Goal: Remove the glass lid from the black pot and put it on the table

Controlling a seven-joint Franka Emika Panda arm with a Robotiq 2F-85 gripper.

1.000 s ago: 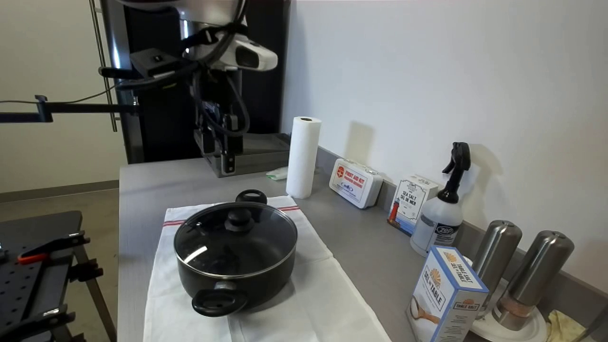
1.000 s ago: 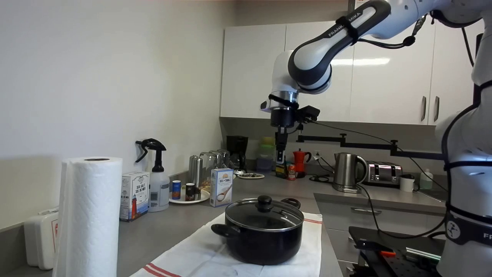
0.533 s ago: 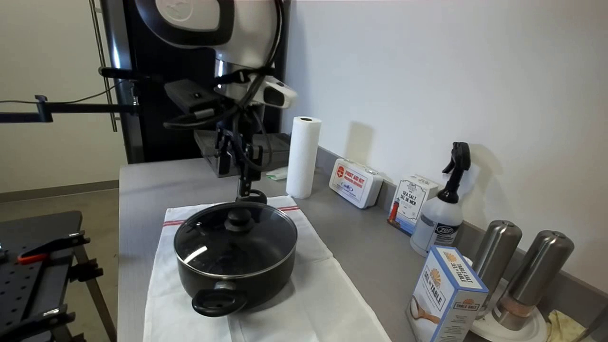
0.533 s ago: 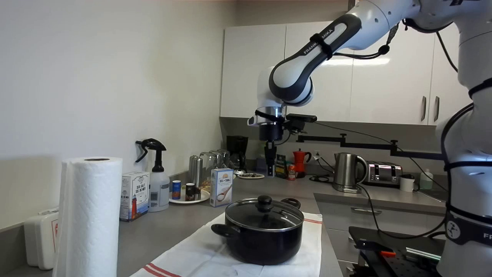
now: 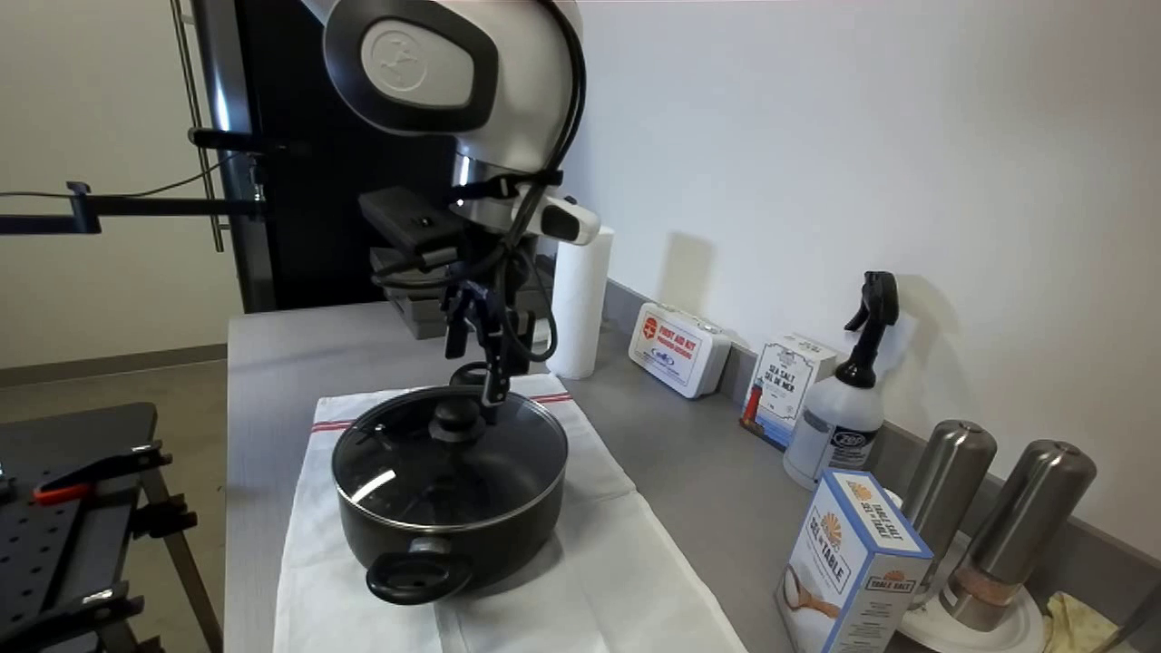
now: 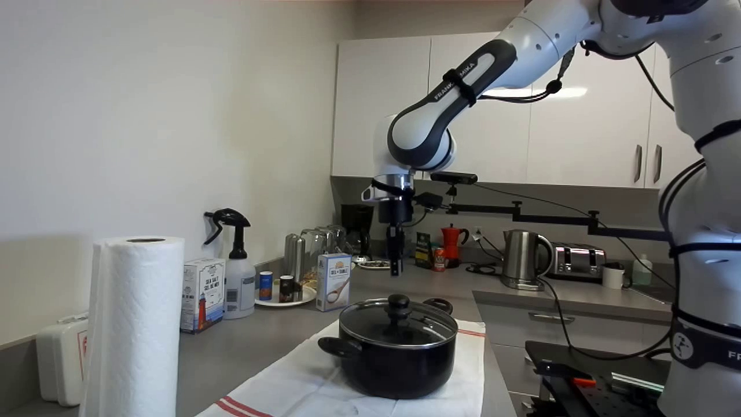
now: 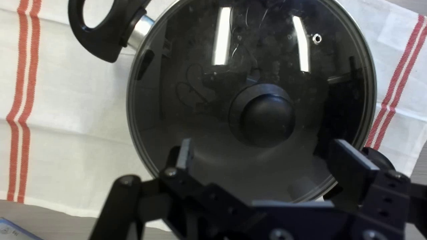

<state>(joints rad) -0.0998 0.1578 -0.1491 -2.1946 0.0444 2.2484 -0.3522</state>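
The glass lid [image 5: 417, 481] sits on the black pot [image 5: 517, 549], its black knob [image 5: 455, 417] upright. The lid [image 6: 370, 324] and pot [image 6: 399, 370] also show in an exterior view. The pot stands on a white cloth on the grey table [image 5: 689, 490]. My gripper [image 5: 476, 372] is open and empty, pointing down above the lid. In an exterior view, the gripper [image 6: 396, 269] hangs a little higher than the knob, apart from it. In the wrist view, the knob [image 7: 268, 120] lies between and ahead of the spread fingers [image 7: 269, 154].
A paper towel roll [image 5: 580, 299] stands behind the gripper. Along the wall are a first aid kit [image 5: 680, 349], a sea salt box [image 5: 789, 385], a spray bottle [image 5: 839, 417], a table salt box [image 5: 853, 562] and two steel mills [image 5: 1025, 517]. A black metal frame [image 5: 82, 508] stands beside the table.
My gripper has moved from behind the pot to above the lid and has come down. It stays open. The lid and pot have not moved.
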